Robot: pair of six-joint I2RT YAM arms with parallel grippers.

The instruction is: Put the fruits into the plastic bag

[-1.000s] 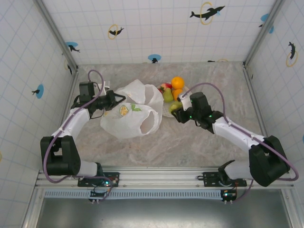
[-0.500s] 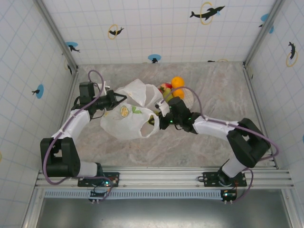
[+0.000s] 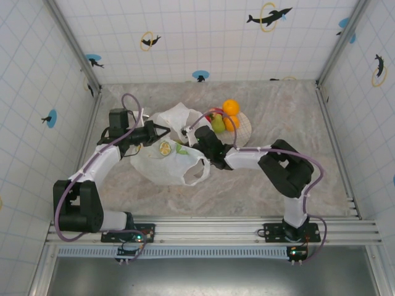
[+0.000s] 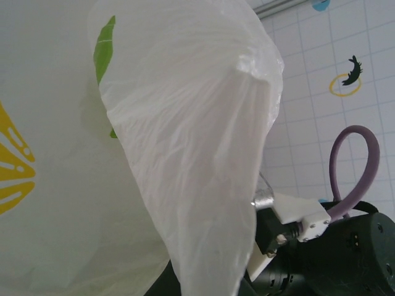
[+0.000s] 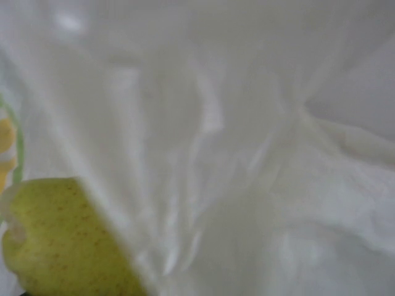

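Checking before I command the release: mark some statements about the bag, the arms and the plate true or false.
1. The left gripper has its jaws shut on the plastic bag. True.
2. The right gripper is parked by its base. False: it reaches into the bag's mouth.
3. A yellow-green pear sits against bag plastic in the right wrist view. True.
4. The plate holds no fruit. False: two oranges, another pear and a red fruit are on it.

Top camera looks steeply down over the whole worktop (image 3: 234, 191); both wrist cameras sit close against the plastic bag (image 3: 166, 163).
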